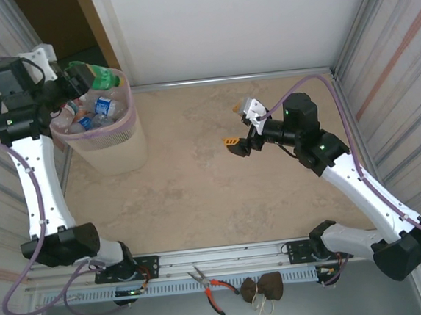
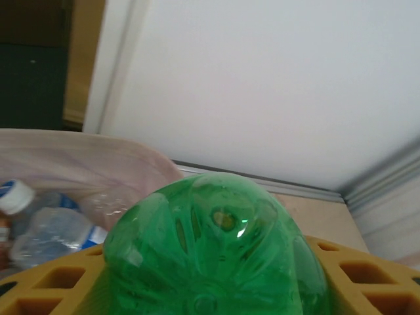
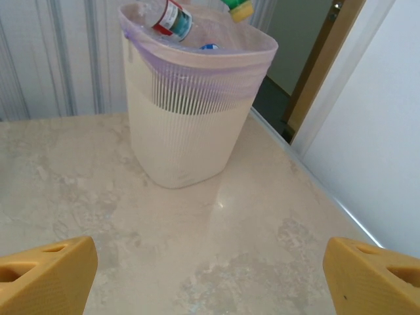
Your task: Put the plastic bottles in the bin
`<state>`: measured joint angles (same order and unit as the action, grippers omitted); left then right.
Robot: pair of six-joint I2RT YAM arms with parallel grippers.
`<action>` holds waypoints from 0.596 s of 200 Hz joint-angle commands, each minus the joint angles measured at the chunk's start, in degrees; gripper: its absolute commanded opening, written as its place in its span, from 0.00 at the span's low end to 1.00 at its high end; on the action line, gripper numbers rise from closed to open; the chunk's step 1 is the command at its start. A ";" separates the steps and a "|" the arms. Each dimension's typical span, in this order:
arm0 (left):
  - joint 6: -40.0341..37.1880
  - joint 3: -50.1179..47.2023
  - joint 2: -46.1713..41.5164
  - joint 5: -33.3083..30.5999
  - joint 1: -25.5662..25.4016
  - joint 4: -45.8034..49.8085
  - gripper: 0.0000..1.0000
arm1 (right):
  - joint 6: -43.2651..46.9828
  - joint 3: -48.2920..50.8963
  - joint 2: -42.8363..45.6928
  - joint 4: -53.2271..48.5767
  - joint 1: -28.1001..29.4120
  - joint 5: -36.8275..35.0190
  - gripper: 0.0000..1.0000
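above the ribbed bin [image 1: 118, 152], left hand [image 1: 85, 76] grips a glossy green bottle [image 2: 216, 256].

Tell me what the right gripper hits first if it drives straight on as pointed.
Probably the bin, at its ribbed side wall, dead ahead of the right gripper across bare table; if it tilts down, the table first.

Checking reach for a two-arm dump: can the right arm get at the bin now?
Probably yes: bare table lies between the open right gripper and the bin, though it's a long stretch.
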<state>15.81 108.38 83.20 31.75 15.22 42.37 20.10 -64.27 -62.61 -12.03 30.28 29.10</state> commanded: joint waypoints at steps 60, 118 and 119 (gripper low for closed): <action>5.10 1.88 10.14 9.88 6.71 -7.47 0.60 | 0.64 -1.30 0.83 -2.20 -0.33 -0.92 0.88; 9.07 5.87 19.13 14.43 6.78 -11.16 0.61 | 0.73 -1.23 0.68 -2.12 -0.31 -1.62 0.88; 9.11 5.88 19.25 14.46 6.81 -11.21 0.61 | 0.73 -1.22 0.71 -2.16 -0.31 -1.65 0.88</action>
<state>22.17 111.48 100.82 42.15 21.69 34.85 20.10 -64.27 -62.61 -13.41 30.28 28.29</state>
